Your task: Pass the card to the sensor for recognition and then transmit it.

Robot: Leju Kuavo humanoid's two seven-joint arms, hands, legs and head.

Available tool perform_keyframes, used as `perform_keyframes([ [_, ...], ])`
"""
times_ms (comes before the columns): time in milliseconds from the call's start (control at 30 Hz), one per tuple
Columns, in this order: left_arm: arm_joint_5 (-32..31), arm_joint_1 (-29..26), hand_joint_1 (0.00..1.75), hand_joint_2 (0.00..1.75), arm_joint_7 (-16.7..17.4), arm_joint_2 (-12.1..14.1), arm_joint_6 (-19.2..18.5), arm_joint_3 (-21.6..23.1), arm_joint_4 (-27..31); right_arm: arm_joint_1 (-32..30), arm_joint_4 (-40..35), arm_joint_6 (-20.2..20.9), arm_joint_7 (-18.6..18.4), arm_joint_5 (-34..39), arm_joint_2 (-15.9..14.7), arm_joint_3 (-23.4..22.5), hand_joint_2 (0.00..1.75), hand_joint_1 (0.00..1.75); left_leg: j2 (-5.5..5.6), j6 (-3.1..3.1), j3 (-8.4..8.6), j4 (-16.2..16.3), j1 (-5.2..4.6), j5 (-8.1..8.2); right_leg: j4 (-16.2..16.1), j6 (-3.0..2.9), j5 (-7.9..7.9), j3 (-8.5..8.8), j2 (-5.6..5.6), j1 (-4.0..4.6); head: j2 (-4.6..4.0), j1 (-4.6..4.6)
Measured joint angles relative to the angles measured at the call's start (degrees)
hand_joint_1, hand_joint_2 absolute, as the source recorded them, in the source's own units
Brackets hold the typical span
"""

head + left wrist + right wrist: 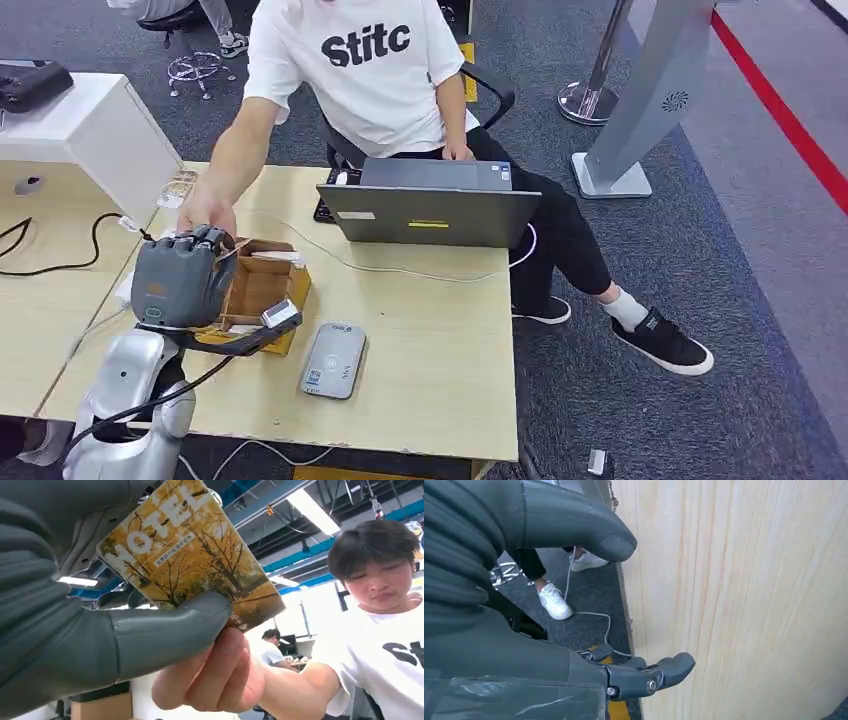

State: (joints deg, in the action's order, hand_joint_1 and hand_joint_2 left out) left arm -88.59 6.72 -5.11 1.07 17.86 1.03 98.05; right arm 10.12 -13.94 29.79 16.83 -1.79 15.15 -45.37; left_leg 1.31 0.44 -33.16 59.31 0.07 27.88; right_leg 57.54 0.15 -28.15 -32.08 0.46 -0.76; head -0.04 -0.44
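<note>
My left hand (pixel 182 278) is raised over the left part of the table, just above a cardboard box (pixel 262 290). In the left wrist view its thumb (pixel 165 630) pinches a yellow hotel card (pixel 190 555) printed with autumn trees. A person's hand (pixel 215 680) grips the same card from the other side; in the head view that person's hand (pixel 205 212) reaches across to mine. The grey card sensor (pixel 333 360) lies flat on the table to the right of the box. My right hand (pixel 574 605) hangs beside a pale wooden panel (pixel 749 600), fingers apart and holding nothing.
A person in a white T-shirt (pixel 365 70) sits behind the table at a grey laptop (pixel 432 210). Cables (pixel 60 265) run over the left table. A white cabinet (pixel 90 130) stands at the back left and a grey stand (pixel 640 110) at the back right.
</note>
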Motion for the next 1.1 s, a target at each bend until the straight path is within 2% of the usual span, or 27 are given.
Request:
perform_keyframes([
  [33, -0.39, -0.01, 0.03, 1.75, 0.02, 0.0, 0.0, 0.0, 0.0, -0.01, -0.02, 0.02, 0.0, 0.0, 0.0, 0.02, 1.75, 0.0, 0.0, 0.0, 0.0, 0.0, 0.0, 0.0, 0.0, 0.0, 0.0, 0.0, 0.0, 0.0, -0.02, 0.0],
  [533, -1.22, -1.08, 0.0, 1.75, 0.72, 0.02, 0.02, 0.02, 0.0, -0.14, -0.02, 0.07, 0.02, 0.68, 0.0, 0.11, 1.75, 0.0, 0.0, 0.0, -0.01, 0.01, -0.01, 0.0, -0.01, 0.0, 0.0, -0.01, 0.0, 0.0, 0.0, 0.0],
  [633, -0.7, -1.63, 0.0, 1.75, -1.67, 0.2, -1.92, 0.83, -0.19, -0.12, -0.02, 0.04, -0.61, 1.03, 0.0, 0.11, 1.75, 0.0, 0.0, 0.0, -0.01, 0.0, -0.01, 0.0, -0.01, 0.0, 0.0, -0.01, 0.0, 0.0, 0.0, 0.0],
  [767, 1.18, -2.64, 0.0, 1.75, -3.69, 2.21, -2.97, 3.48, -2.74, -0.08, -0.02, 0.02, -1.05, 1.36, -0.02, 0.15, 1.75, 0.0, -0.03, 0.0, -0.01, 0.0, -0.01, 0.0, -0.01, 0.0, 0.0, -0.03, 0.02, 0.0, -0.02, 0.0],
  [933, 1.64, -3.92, 0.0, 1.75, -3.48, 5.14, -2.27, 5.88, -7.25, -0.01, -0.02, -0.02, -1.4, 1.4, -0.04, 0.68, 1.75, 0.0, -0.03, 0.0, -0.01, -0.01, 0.0, 0.0, 0.0, 0.0, -0.01, -0.05, 0.02, 0.01, 0.0, 0.0],
  [1100, 1.45, -4.8, 0.0, 1.75, -3.45, 6.34, -0.66, 7.01, -9.77, 0.12, -0.02, -0.15, -1.66, 1.36, -0.04, 1.36, 1.75, 0.0, -0.02, 0.0, -0.03, -0.01, 0.0, 0.0, 0.0, 0.0, 0.0, -0.05, 0.01, 0.0, -0.02, 0.0],
])
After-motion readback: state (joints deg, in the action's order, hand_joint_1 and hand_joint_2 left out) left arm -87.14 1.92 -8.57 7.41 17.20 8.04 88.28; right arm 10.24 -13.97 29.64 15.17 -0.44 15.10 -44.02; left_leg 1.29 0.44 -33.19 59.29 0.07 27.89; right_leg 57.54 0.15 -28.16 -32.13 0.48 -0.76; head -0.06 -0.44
